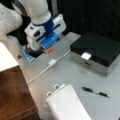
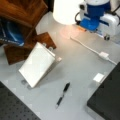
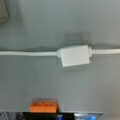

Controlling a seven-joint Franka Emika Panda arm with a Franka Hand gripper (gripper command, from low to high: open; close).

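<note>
In both front views my white and blue gripper (image 1: pixel 47 47) (image 2: pixel 86 26) hangs low over the grey table. A small orange piece (image 1: pixel 48 50) (image 2: pixel 81 29) sits right at its tip. In the wrist view that orange piece (image 3: pixel 43 106) lies at the bottom edge, against the dark gap beyond the table's edge. Just beyond it a white cable (image 3: pixel 27 53) with a boxy white connector (image 3: pixel 74 55) (image 1: pixel 52 62) (image 2: pixel 103 55) crosses the table. The gripper is nearest to the orange piece, and clear of the cable and connector.
A black box with silver sides (image 1: pixel 96 51) (image 2: pixel 107 97) carries a small white tag (image 1: pixel 86 55) (image 2: pixel 99 77). A black pen (image 1: pixel 96 92) (image 2: pixel 63 94) and a white notepad (image 1: pixel 67 103) (image 2: pixel 37 63) lie nearby. Wooden furniture (image 1: pixel 15 92) (image 2: pixel 23 10) borders the table.
</note>
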